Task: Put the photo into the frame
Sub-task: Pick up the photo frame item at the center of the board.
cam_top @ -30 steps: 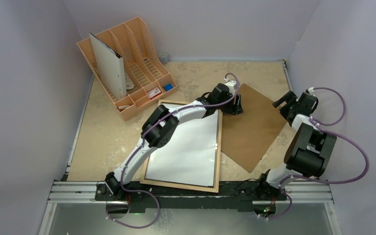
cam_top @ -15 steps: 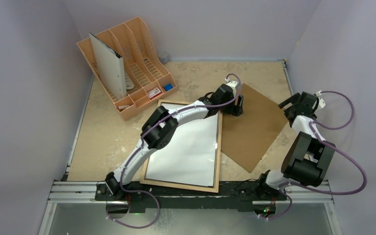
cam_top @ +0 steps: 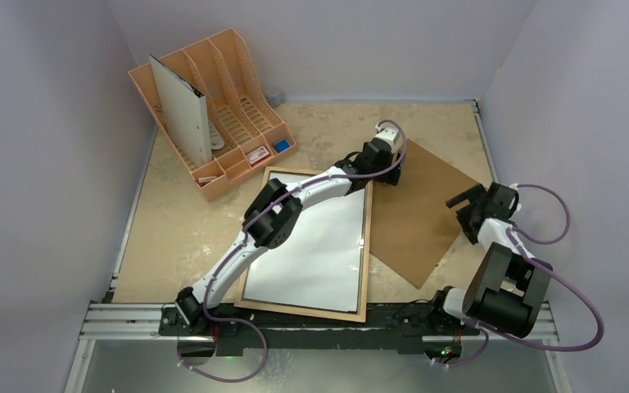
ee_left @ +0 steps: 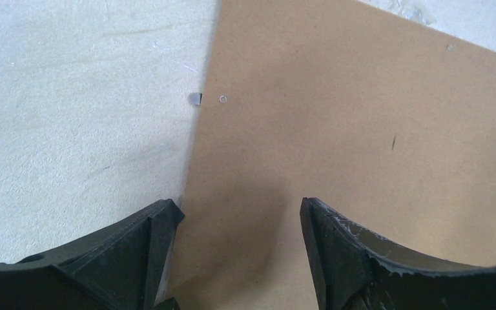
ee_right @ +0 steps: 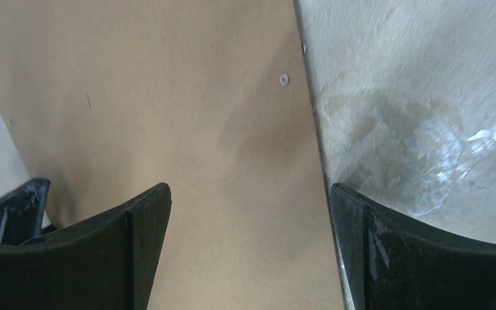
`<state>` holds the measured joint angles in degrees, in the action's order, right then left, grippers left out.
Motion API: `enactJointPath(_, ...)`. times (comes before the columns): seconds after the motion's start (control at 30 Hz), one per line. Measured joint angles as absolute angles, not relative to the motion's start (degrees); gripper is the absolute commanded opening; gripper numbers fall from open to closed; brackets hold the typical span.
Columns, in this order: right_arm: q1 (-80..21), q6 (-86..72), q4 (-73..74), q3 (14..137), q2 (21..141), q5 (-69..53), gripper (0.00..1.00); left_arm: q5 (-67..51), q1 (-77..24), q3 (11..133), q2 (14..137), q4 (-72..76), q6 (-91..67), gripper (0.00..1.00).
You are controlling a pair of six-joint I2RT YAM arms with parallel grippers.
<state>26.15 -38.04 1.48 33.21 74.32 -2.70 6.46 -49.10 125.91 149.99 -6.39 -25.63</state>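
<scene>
Shows thin, bendy photo (cam_top: 311, 246) reverse-up in frame (cam_top: 366, 270), likely best pinched at an edge; left fingers (ee_left: 135, 252), right fingers (ee_right: 129, 239) apart over board (cam_top: 426, 213).

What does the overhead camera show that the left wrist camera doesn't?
Only the overhead view shows the frame, the photo lying in it white side up, the orange file rack, and the right pincer, open over the right edge of the backing board. Only the left wrist view shows the small grey clip on that board's edge and the left pincer close up, open and empty. Both show the backing board and the pale table.
</scene>
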Motion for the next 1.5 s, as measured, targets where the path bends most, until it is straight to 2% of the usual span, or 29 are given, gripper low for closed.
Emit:
enactJointPath(0.3, 26.44, -38.11, -0.38, 31.97, 75.29, -8.29, 0.93, 6.35, -48.97, 125.93, 150.21, -6.09, -24.38, 0.71)
enactJointPath(0.53, 27.03, -37.04, -6.57, 31.97, 78.24, -13.13, 0.89, 0.82, -47.09, 125.91, 150.21, -5.78, -24.67, 0.66)
enactJointPath(0.93, 27.55, -34.37, -10.7, 32.42, 79.33, -16.64, 0.85, -5.28, -44.99, 125.6, 150.21, -4.49, -25.91, 0.65)
enactJointPath(1.13, 27.88, -32.95, -12.45, 37.78, 79.4, -17.28, 0.84, -9.28, -43.83, 124.88, 150.71, -0.93, -27.53, 0.65)
enactJointPath(1.5, 28.21, -29.02, -24.47, 47.22, 82.78, -21.17, 0.84, -15.84, -43.62, 122.72, 151.06, 4.56, -29.89, 0.65)
